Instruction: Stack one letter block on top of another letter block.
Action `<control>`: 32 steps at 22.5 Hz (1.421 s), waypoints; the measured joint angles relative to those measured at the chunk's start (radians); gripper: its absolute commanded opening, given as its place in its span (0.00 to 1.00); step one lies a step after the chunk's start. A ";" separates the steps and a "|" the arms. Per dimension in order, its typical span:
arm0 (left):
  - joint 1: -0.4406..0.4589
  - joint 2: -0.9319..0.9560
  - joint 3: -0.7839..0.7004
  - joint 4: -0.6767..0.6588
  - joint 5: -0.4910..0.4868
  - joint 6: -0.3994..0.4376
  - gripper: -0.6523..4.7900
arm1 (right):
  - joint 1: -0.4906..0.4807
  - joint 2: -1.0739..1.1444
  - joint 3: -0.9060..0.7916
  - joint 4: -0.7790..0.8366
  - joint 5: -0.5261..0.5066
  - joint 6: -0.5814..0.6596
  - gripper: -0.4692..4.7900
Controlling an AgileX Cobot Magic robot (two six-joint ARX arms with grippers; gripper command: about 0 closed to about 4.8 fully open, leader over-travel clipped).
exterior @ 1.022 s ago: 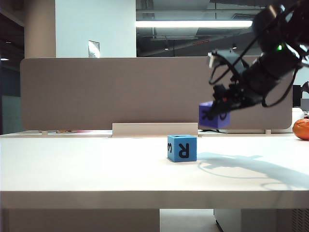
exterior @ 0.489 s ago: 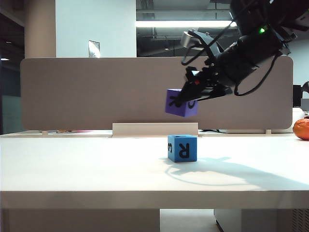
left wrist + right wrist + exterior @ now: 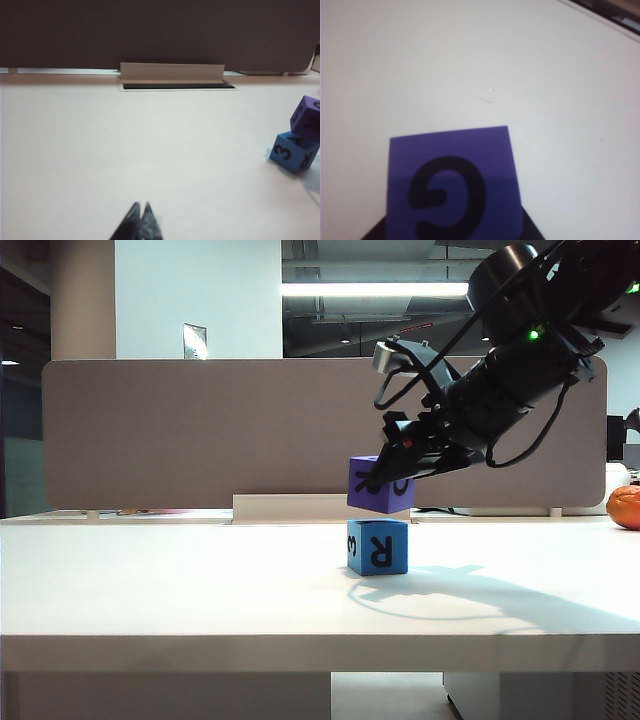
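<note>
exterior view: your right claw [image 3: 385, 480], clamped on the small purple letter cube [image 3: 381, 485], has carried it leftward and down to just above the light blue letter cube [image 3: 378, 546] on the white worktop [image 3: 200, 590]; lowering remains.
left wrist view: left claw [image 3: 140, 220] closed, parked, well apart from both cubes.
right wrist view: purple face fills the foreground.

Your outside camera sits low at the white table's [image 3: 150, 590] front edge, looking level across it. Your left wrist camera looks across from behind its shut black pincer [image 3: 141, 220]. Both see the two cubes. Your right wrist camera looks down, very near.
</note>
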 measured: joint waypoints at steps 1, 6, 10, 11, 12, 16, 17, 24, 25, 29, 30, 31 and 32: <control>0.000 0.000 0.000 0.000 0.001 0.000 0.11 | 0.000 0.003 0.000 0.000 0.000 0.000 0.53; 0.000 0.000 0.000 0.000 0.001 0.000 0.11 | 0.002 0.004 0.000 0.003 0.000 0.000 0.54; 0.000 0.000 0.000 0.000 0.001 0.000 0.11 | 0.002 0.007 0.000 0.003 0.000 0.000 0.71; 0.000 0.000 0.000 0.000 0.001 0.000 0.11 | 0.002 0.009 0.000 0.003 0.000 0.004 0.73; 0.000 0.000 0.000 0.000 0.001 0.000 0.11 | 0.002 0.010 0.000 0.002 0.000 0.008 0.73; 0.000 0.000 0.000 0.000 0.001 0.000 0.11 | 0.002 0.010 0.000 0.003 0.000 0.008 0.73; 0.000 0.000 0.000 0.000 0.001 0.000 0.11 | 0.002 0.010 0.000 0.004 0.000 0.008 0.73; 0.000 0.000 0.000 0.000 0.006 0.000 0.11 | 0.002 0.010 0.000 0.049 0.003 0.012 1.00; 0.000 0.000 0.000 0.000 0.006 0.000 0.11 | 0.002 0.010 0.000 0.052 0.007 0.011 1.00; 0.000 0.000 0.000 0.000 0.006 0.000 0.11 | 0.002 0.010 0.000 0.055 0.018 0.011 1.00; 0.000 0.000 0.000 0.000 0.006 0.000 0.11 | 0.002 0.010 0.000 0.055 0.023 0.011 1.00; 0.000 0.000 0.000 0.000 0.006 0.000 0.11 | 0.002 0.010 0.000 0.055 0.024 0.011 1.00; 0.000 0.000 0.000 0.000 0.006 0.000 0.11 | 0.002 0.010 0.001 0.056 0.024 0.011 1.00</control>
